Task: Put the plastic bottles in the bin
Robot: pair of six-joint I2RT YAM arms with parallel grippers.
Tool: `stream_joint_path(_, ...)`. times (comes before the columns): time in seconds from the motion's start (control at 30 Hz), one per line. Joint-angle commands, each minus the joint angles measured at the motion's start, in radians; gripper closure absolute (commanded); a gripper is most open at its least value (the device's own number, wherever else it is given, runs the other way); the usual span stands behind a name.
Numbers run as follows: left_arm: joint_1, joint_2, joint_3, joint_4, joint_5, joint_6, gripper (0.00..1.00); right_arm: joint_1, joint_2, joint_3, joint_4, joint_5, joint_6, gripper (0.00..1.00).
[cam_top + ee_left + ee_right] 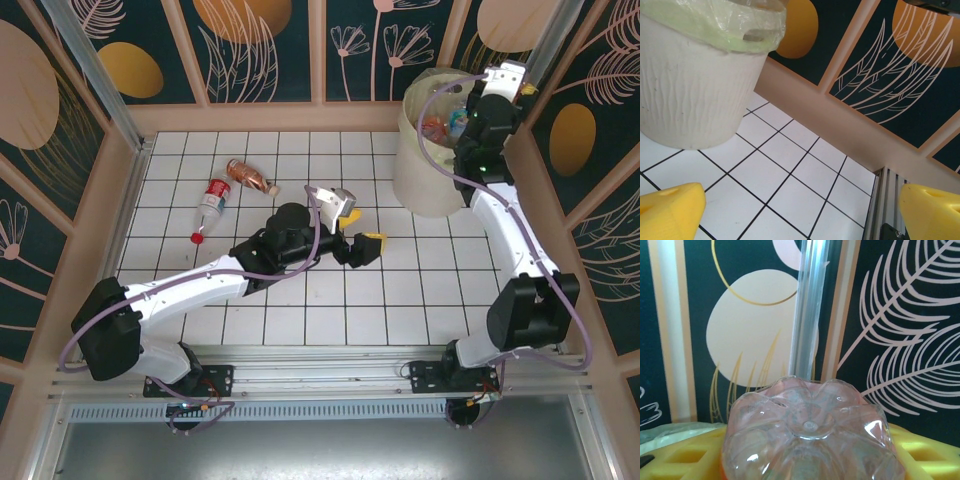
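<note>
Two plastic bottles lie on the tiled floor at the far left: a clear one with a red label and red cap and an amber-tinted one. The pale cream bin stands at the far right with several bottles inside it. My right gripper is raised over the bin's rim, shut on a clear bottle whose petal-shaped base faces the camera. My left gripper hovers mid-table, open and empty, with its yellow fingers wide apart. The bin and its translucent liner are ahead of it.
Wooden walls with dark leaf-pattern panels enclose the white tiled table. An aluminium rail runs along the near edge. The right arm stretches along the right wall up to the bin.
</note>
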Motion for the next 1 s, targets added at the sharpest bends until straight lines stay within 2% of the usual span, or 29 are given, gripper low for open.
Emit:
stream_joint_path(0.0, 0.009, -0.027, -0.015, 0.008, -0.005, 0.023, 0.01, -0.016, 0.052, 0.021, 0.087, 0.057, -0.059, 0.36)
stream_joint_path(0.33, 0.009, -0.016, -0.009, -0.01, -0.022, 0.036, 0.01, -0.064, 0.22, 0.156, -0.037, 0.044, 0.018, 0.34)
stream_joint_path(0.43, 0.009, -0.008, -0.002, -0.021, -0.025, 0.044, 0.01, -0.081, 0.274, 0.242, -0.122, 0.012, 0.045, 0.34)
stream_joint_path(0.57, 0.009, 0.005, 0.007, -0.022, -0.022, 0.043, 0.01, -0.083, 0.32, 0.324, -0.203, -0.044, 0.062, 0.26)
stream_joint_path(0.8, 0.009, 0.018, 0.014, -0.013, -0.013, 0.038, 0.01, -0.102, 0.287, 0.408, -0.398, -0.263, 0.213, 0.11)
stream_joint_path(0.97, 0.01, 0.01, 0.001, -0.009, -0.013, 0.04, 0.01, -0.171, 0.228, 0.434, -0.487, -0.518, 0.364, 0.09)
